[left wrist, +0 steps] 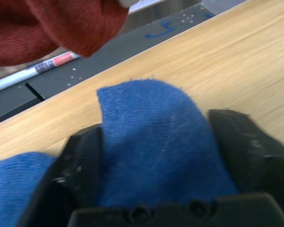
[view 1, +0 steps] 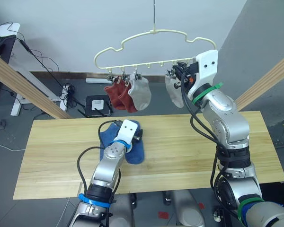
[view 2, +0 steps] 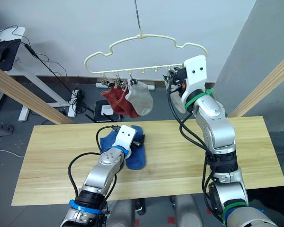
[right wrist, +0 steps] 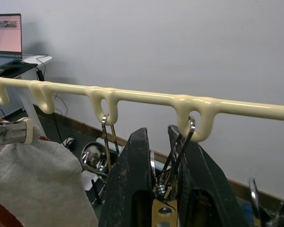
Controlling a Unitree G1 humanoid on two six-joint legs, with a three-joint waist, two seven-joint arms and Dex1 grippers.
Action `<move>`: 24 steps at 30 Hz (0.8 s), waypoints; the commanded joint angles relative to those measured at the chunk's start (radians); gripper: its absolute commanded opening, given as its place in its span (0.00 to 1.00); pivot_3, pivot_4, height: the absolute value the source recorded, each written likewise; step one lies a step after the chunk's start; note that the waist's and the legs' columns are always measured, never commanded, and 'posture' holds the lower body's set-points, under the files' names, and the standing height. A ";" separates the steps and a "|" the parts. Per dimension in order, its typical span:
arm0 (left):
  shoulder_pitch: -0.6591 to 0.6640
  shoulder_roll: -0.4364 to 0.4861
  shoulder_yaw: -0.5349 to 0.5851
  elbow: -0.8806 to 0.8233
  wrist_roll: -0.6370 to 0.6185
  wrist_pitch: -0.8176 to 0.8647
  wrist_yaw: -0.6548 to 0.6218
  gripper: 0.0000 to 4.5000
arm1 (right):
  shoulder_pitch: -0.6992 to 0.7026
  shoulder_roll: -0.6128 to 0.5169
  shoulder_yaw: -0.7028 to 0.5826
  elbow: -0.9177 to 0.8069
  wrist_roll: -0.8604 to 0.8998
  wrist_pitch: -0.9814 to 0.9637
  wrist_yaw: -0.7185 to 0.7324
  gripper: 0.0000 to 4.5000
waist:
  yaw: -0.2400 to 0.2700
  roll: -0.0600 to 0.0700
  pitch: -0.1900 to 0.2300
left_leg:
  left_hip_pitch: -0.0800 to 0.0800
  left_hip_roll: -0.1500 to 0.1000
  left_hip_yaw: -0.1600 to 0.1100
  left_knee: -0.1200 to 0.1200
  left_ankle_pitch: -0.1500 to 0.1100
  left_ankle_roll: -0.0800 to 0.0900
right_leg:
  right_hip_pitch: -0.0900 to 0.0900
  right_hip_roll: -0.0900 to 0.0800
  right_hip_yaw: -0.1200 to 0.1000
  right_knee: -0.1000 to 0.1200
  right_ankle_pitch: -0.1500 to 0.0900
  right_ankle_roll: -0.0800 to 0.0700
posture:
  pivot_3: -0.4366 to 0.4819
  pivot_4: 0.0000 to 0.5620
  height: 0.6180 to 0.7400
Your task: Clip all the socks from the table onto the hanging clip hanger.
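Our left end effector (view 1: 136, 137) is closing on a blue sock (view 1: 132, 152) on the worktop (view 1: 189, 151); our right end effector (right wrist: 162, 156) pinches a clip (right wrist: 173, 163) open on the hanger (view 1: 132, 40), ready to receive it.

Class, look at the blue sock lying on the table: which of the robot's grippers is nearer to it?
The left. The left gripper has its fingers around the blue sock on the table; the right gripper is raised at the clip hanger.

Both eye views look down from the head over the table (view 1: 189, 151) and hanger (view 1: 151, 47); wrist views sit close along each gripper's fingers.
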 commanded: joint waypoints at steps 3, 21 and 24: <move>0.039 0.001 -0.016 -0.050 0.009 -0.024 -0.017 0.40 | -0.002 0.005 -0.009 -0.055 0.015 -0.012 -0.002 0.06 | 0.000 0.000 0.000 | 0.000 0.000 0.000 0.000 0.000 0.000 | 0.000 0.000 0.000 0.000 0.000 0.000 | 0.30 0.67 1.00; -0.317 0.015 -0.202 0.186 0.014 -0.779 -0.412 0.00 | -0.014 -0.009 -0.025 -0.066 0.020 0.012 -0.005 0.06 | -0.004 0.001 0.001 | 0.000 -0.001 0.003 0.000 0.000 0.000 | 0.000 -0.002 0.001 -0.002 0.000 0.000 | 0.26 0.69 1.00; -0.397 -0.024 -0.184 0.334 0.070 -0.829 -0.321 0.00 | -0.015 -0.006 -0.027 -0.076 0.023 0.022 -0.007 0.06 | -0.005 0.001 0.001 | -0.001 0.000 0.002 0.000 -0.002 0.004 | 0.000 -0.001 -0.001 -0.001 0.000 0.000 | 0.25 0.68 1.00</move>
